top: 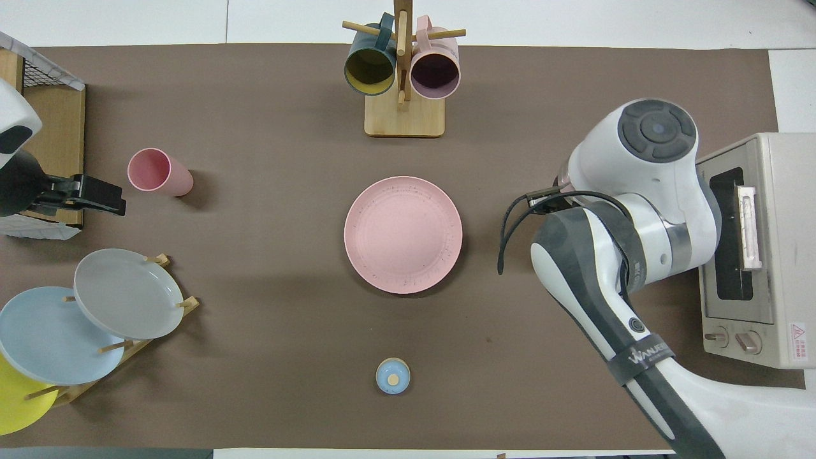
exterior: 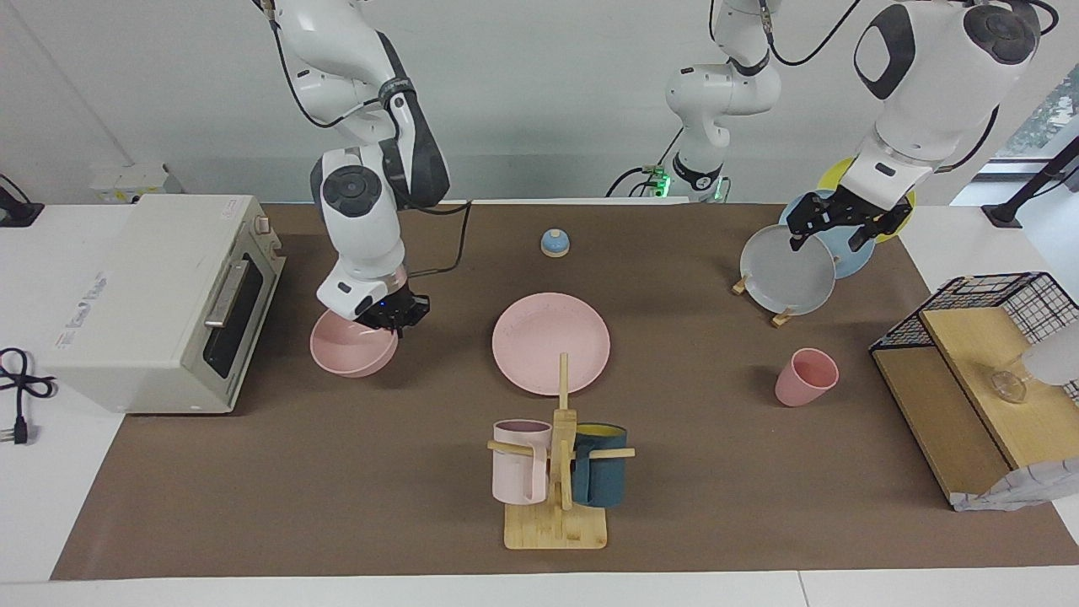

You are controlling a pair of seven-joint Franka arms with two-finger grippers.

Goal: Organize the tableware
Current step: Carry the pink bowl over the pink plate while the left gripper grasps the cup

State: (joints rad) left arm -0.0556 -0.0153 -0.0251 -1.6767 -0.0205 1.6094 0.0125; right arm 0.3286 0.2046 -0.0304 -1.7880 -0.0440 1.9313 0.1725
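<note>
Three pink pieces are on or above the brown mat: one plate (exterior: 551,343) is sitting at the middle of the desk, one cup (exterior: 806,377) is standing toward the left arm's edge, and one bowl (exterior: 351,347) is held in the air toward the right arm's edge, in front of the toaster oven (exterior: 160,299). Two handled mugs (exterior: 520,461) are hanging on one wooden rack (exterior: 557,506) by the edge farthest from the robots. Three plates (exterior: 791,270) are leaning in a stand near the left arm's corner. The right gripper (exterior: 394,319) is pinching the bowl's rim, fingers narrow. The left gripper (exterior: 830,232) is hovering beside those stand plates, fingers spread and holding nothing.
</note>
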